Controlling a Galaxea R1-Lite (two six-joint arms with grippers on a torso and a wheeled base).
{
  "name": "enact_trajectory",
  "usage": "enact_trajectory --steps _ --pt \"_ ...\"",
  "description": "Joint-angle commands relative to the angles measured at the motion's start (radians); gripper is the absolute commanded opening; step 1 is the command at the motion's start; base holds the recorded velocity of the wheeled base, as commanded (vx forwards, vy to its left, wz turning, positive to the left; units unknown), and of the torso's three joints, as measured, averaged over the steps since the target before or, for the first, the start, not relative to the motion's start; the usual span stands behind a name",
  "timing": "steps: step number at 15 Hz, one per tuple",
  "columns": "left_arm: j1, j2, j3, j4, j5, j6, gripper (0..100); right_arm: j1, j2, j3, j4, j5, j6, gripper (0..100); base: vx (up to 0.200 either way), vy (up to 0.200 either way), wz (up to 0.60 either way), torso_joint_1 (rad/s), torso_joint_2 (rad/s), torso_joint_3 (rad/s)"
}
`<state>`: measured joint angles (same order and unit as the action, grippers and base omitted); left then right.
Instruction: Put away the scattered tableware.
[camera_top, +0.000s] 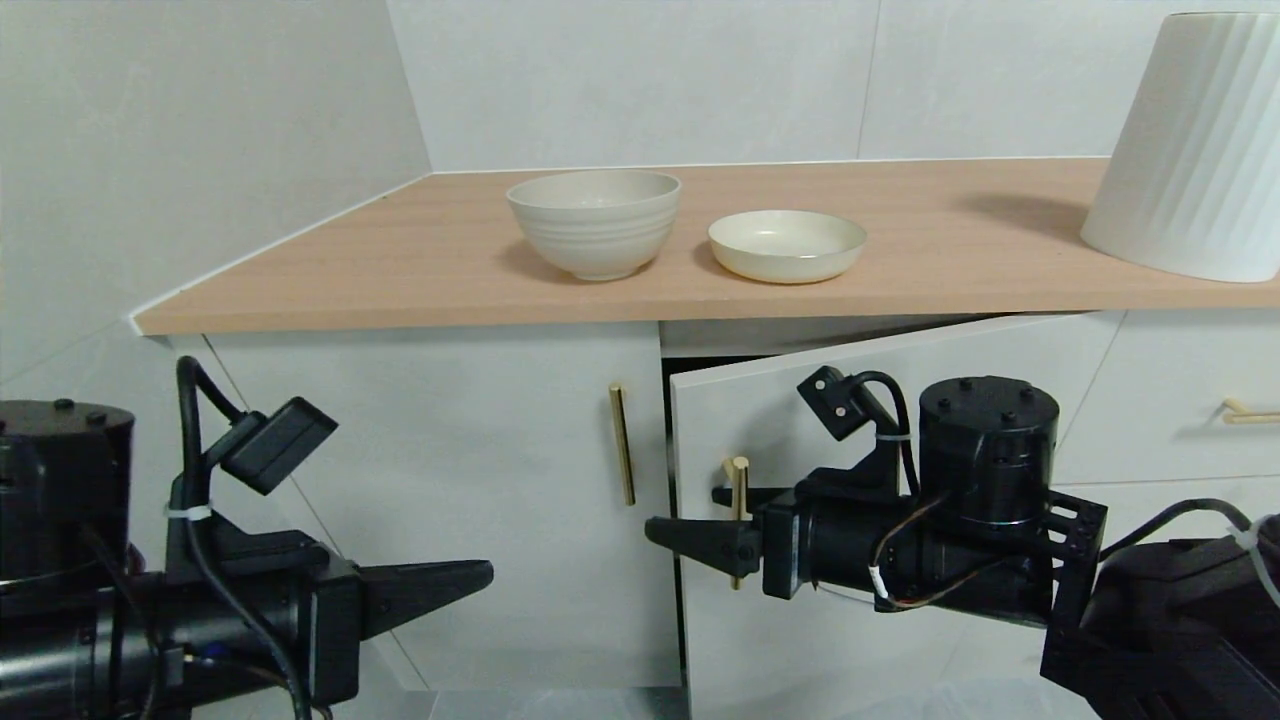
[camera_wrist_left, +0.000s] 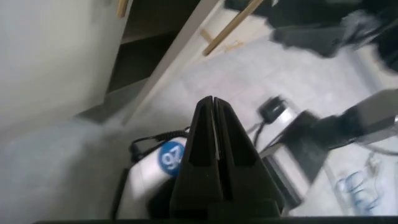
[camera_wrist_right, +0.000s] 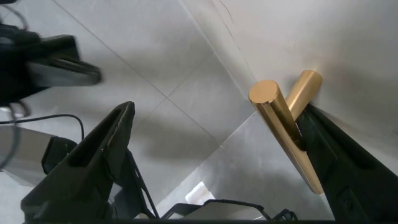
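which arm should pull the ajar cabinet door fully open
Right. The right claw is open with the handle of the ajar door between its fingers; the left claw is shut, over by the closed door.

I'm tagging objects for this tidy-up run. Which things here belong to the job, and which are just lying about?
Job: bowl; dish; open cabinet door; handle; right end effector.
Lying about: ribbed white shade.

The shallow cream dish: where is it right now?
In the head view the shallow dish sits on the wooden countertop, just right of the ribbed bowl without touching it, above the ajar cabinet door.
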<state>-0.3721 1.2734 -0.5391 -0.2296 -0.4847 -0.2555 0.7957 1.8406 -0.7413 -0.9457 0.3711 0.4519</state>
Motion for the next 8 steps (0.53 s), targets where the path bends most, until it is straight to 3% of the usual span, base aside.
enact_trajectory --steps 1,2,4,6,7,8 --pt "-0.019 0.098 -0.018 -0.004 0.041 0.081 0 0.002 -0.003 0.003 -0.001 0.002 0.001 100 0.0 0.0 0.0 0.0 0.0 0.0" --pt "-0.031 0.149 -0.068 -0.004 0.044 0.064 0 0.002 -0.003 0.003 -0.001 0.002 0.001 100 0.0 0.0 0.0 0.0 0.0 0.0" --pt "-0.033 0.254 -0.117 -0.04 -0.015 -0.024 0 0.002 -0.009 0.005 -0.001 0.002 0.001 100 0.0 0.0 0.0 0.0 0.0 0.0" --pt "-0.051 0.342 -0.091 -0.139 -0.028 -0.053 0 0.003 -0.011 0.01 -0.001 0.002 0.001 100 0.0 0.0 0.0 0.0 0.0 0.0" --pt "-0.056 0.446 -0.024 -0.369 -0.026 -0.067 0 0.013 -0.011 0.011 -0.001 0.002 0.001 100 0.0 0.0 0.0 0.0 0.0 0.0" --pt "-0.062 0.501 0.013 -0.517 -0.025 -0.091 0 0.016 -0.009 0.011 -0.001 0.002 0.001 100 0.0 0.0 0.0 0.0 0.0 0.0"
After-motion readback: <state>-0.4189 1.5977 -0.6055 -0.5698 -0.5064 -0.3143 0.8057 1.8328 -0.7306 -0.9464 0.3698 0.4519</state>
